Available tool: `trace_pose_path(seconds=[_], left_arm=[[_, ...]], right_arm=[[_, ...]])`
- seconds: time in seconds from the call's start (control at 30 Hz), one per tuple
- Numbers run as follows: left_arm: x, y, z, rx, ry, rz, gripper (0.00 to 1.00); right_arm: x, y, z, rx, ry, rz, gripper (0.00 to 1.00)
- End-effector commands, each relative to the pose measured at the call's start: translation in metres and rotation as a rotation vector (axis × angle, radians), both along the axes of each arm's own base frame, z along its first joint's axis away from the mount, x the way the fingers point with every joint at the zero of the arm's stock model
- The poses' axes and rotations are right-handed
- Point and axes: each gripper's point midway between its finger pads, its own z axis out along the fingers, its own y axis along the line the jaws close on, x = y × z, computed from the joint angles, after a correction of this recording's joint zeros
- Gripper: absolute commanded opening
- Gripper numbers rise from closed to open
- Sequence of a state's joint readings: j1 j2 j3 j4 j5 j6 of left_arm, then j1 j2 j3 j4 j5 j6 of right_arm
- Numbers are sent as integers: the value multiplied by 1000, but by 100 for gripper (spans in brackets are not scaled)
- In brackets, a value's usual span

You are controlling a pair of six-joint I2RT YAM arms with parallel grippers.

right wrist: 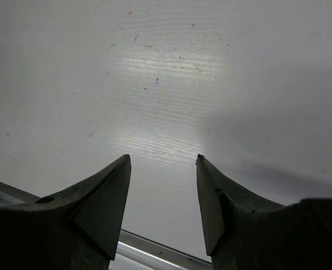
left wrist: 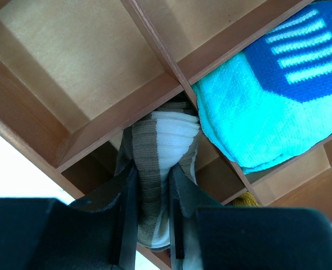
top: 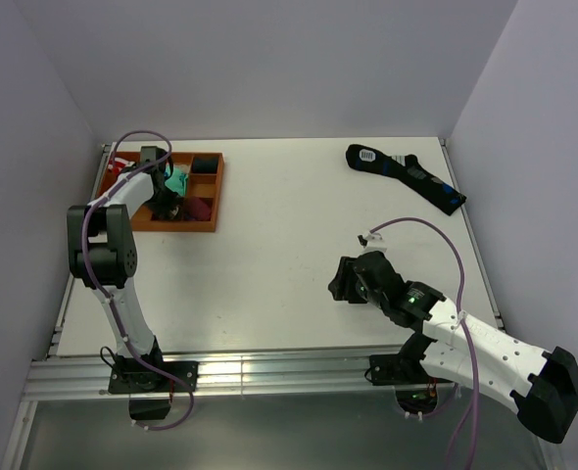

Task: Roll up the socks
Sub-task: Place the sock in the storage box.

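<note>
White bench [top: 289, 245] is seen from above, with both arms bolted at its near edge.

Right arm [top: 485, 352] is laid low along the near right part of the bench. Left arm [top: 108, 245] is stretched toward the far left corner.

A wooden compartment tray [top: 214, 206] is set at the far left corner; its dividers [left wrist: 155, 95] are seen close in the left wrist view.

A dark sock [top: 407, 176] with blue and white markings is laid flat near the far right corner, well apart from both arms.

In the tray, a turquoise-and-blue sock bundle [left wrist: 267, 101] fills one compartment. A maroon bundle [top: 199, 209] is noted in a compartment on the near side.

A brown-and-white striped rolled sock [left wrist: 163, 146] is pinched by the left pincer [left wrist: 153, 191], just beside the turquoise bundle, where the dividers cross. Whether it is seated in a compartment cannot be told.

The right pincer [right wrist: 161, 163] is spread, nothing between its fingers, above bare bench close to the near edge.

A scrap of yellow fabric [left wrist: 246, 199] is visible below a divider; it is too small to be identified.
</note>
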State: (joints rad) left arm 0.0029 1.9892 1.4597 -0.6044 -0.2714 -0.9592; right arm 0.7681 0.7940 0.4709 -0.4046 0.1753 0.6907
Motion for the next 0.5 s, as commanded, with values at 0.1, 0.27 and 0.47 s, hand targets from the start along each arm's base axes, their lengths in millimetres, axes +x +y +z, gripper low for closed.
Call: trace_pose_path(seconds=[0.1, 0.27, 0.47], left_arm=[[-26, 8, -50, 26, 138, 22, 11], [-25, 8, -44, 26, 130, 18, 26], [-17, 6, -18, 22, 71, 1, 47]], right_arm=[[3, 1, 3, 11, -18, -13, 57], [3, 1, 3, 11, -18, -13, 57], [3, 1, 3, 11, -20, -12, 57]])
